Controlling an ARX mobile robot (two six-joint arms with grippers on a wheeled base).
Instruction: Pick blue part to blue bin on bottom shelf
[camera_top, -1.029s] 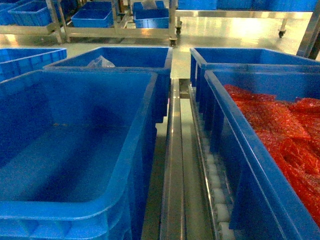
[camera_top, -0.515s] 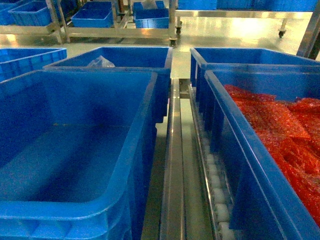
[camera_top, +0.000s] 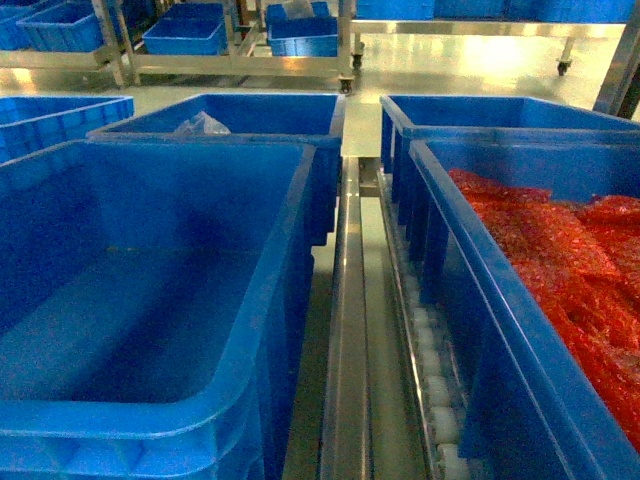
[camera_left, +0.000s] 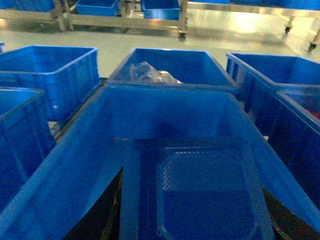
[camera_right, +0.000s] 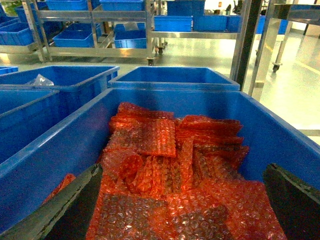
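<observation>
Hovering over the blue bin (camera_left: 75, 165) with left gripper (camera_left: 192, 181) partly closed, likely holding the blue part. Right of that bin, right gripper (camera_right: 182, 167) wide open above red bubble-wrap bags (camera_right: 150, 140). Possibly seeing the blue part (camera_left: 205, 195) held above the bin floor. Blue on blue: easy to misjudge depth and close on nothing.

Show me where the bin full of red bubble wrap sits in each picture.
Head: bin of red bubble wrap, right side.
Left wrist: only its corner, far right edge.
Right wrist: fills the centre.
Shared landmark: the bin holding a clear plastic bag.
</observation>
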